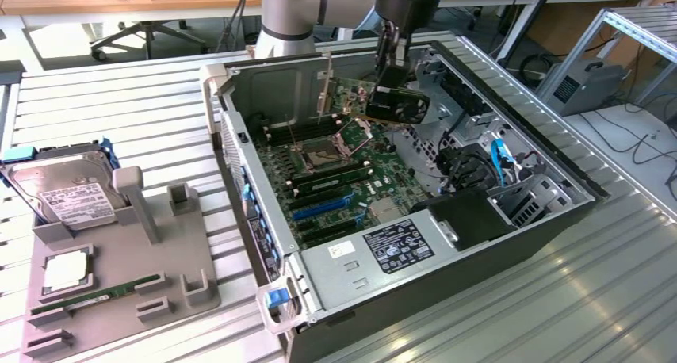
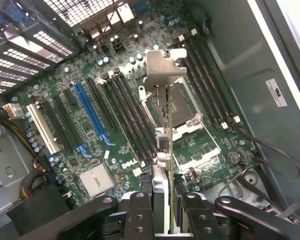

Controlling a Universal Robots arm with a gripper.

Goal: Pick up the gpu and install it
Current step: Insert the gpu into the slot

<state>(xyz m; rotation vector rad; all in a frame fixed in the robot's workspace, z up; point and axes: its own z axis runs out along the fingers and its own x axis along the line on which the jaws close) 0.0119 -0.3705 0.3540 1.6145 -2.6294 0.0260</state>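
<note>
The fingers [image 2: 140, 212] are closed on the gpu [image 1: 394, 103], gripping it by one end so that the card hangs edge-down inside the open case [image 1: 423, 252]. In the exterior view the gpu sits toward 12 o'clock of the case's interior. It is clear of the motherboard [image 1: 338, 181] and just above the CPU socket [image 1: 320, 150]. Its dark fan side faces 5 o'clock, and its silvery bracket [image 1: 323, 93] points toward 9 o'clock. The card is seated in no slot.

In the wrist view the gpu [image 2: 166, 150] appears edge-on between the two fingers, with the bracket [image 2: 165, 62] at its far end. Below it lie the socket [image 2: 185, 107] and the black memory slots beside it. The blue slot [image 2: 92, 115] is well apart from the card.

The arm [image 1: 288, 14] rises at 12 o'clock of the exterior view. On the table [image 1: 116, 101], at 8 o'clock from the case, stands a grey holder [image 1: 158, 288]. It carries a hard drive [image 1: 69, 190] at its 11 o'clock corner and a green RAM stick [image 1: 95, 293] near its 6 o'clock edge.
</note>
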